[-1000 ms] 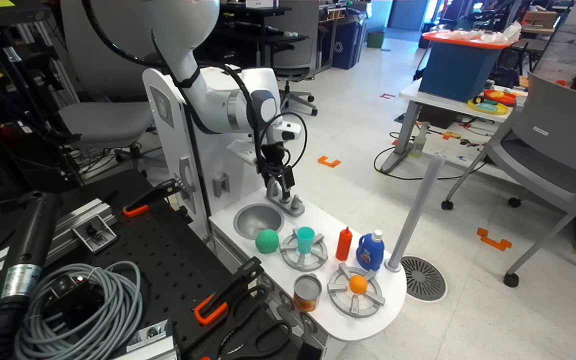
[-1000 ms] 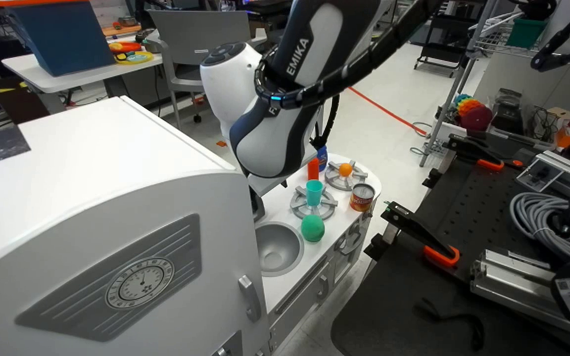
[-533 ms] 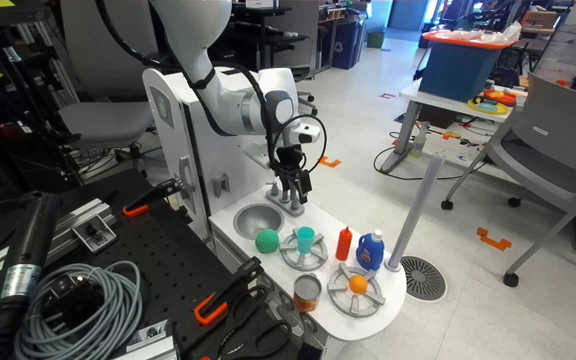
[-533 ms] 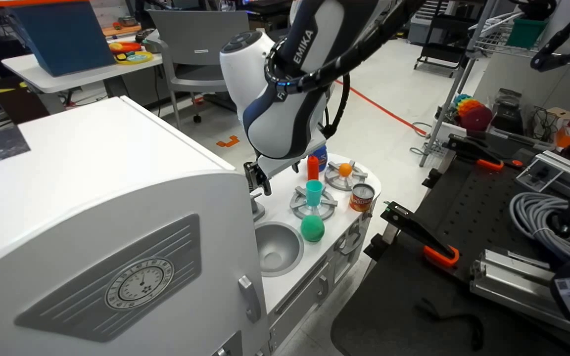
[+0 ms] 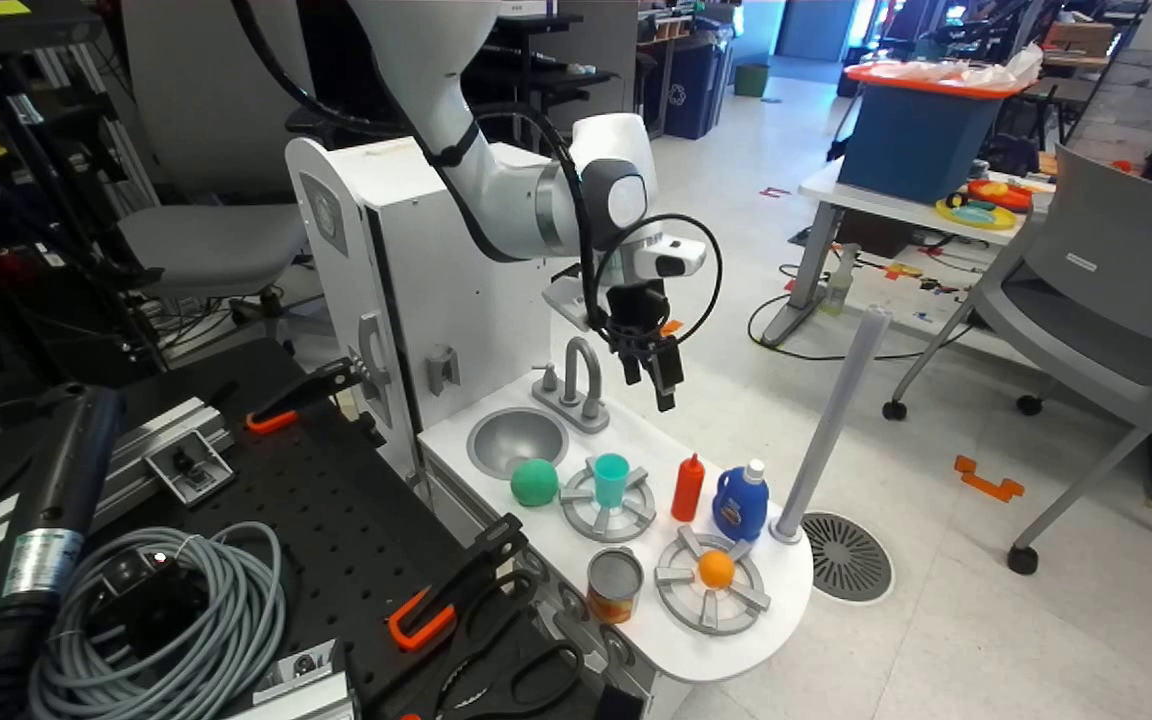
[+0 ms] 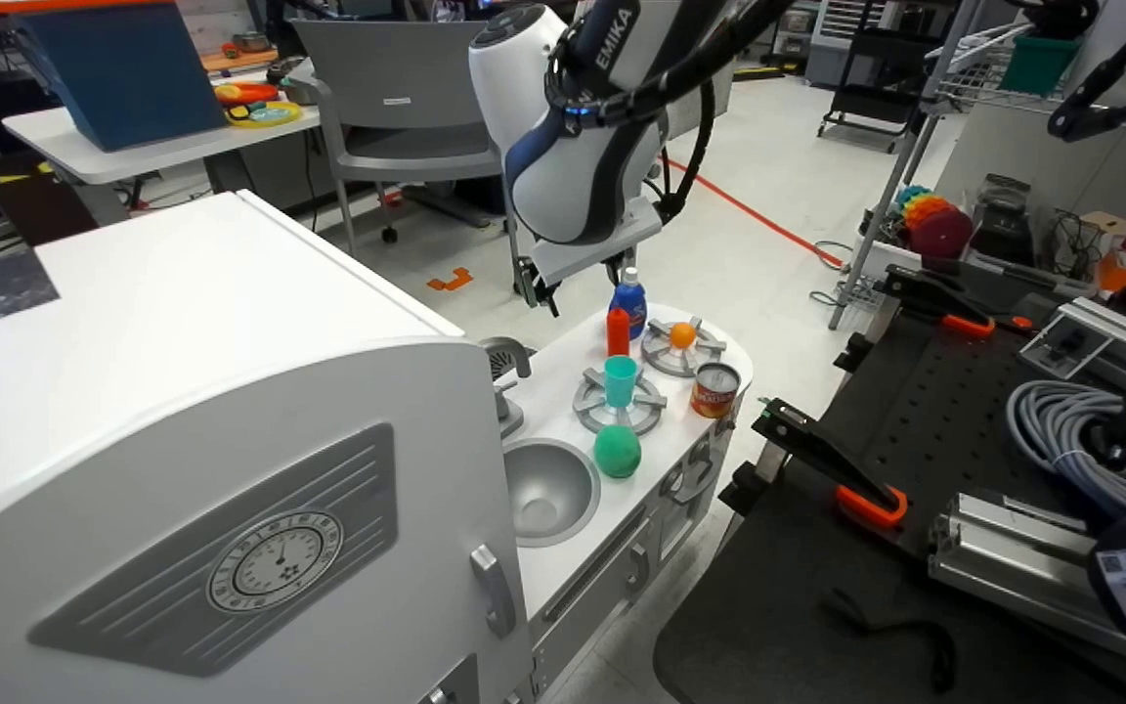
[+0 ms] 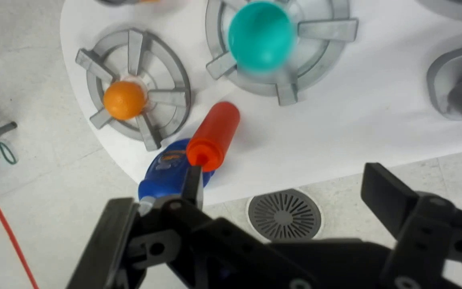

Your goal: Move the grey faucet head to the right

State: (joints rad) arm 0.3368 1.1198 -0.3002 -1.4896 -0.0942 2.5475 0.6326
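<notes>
The grey faucet head (image 5: 593,372) is an arched spout on a grey base at the back of the white counter (image 5: 646,445). Its tip points away from the white fridge, toward the stove end, not over the sink basin (image 5: 517,443). Its arch also shows in an exterior view (image 6: 521,361), partly hidden by the fridge. In the wrist view, only part of the grey faucet unit (image 7: 441,86) shows at the right edge. My gripper (image 5: 650,386) is apart from the faucet, up and to its right. It is open and empty in the wrist view (image 7: 284,182).
A teal cup (image 5: 611,478), red bottle (image 5: 688,490), blue bottle (image 5: 741,502), green ball (image 5: 534,483), can (image 5: 615,585) and orange ball (image 5: 716,569) stand on the counter. A grey post (image 5: 831,430) rises at its end. The fridge (image 6: 201,323) stands beside the sink.
My gripper was low at the faucet, covering the spout. It has moved up and away toward the stove end, and the whole arch now shows. The counter objects have not moved.
</notes>
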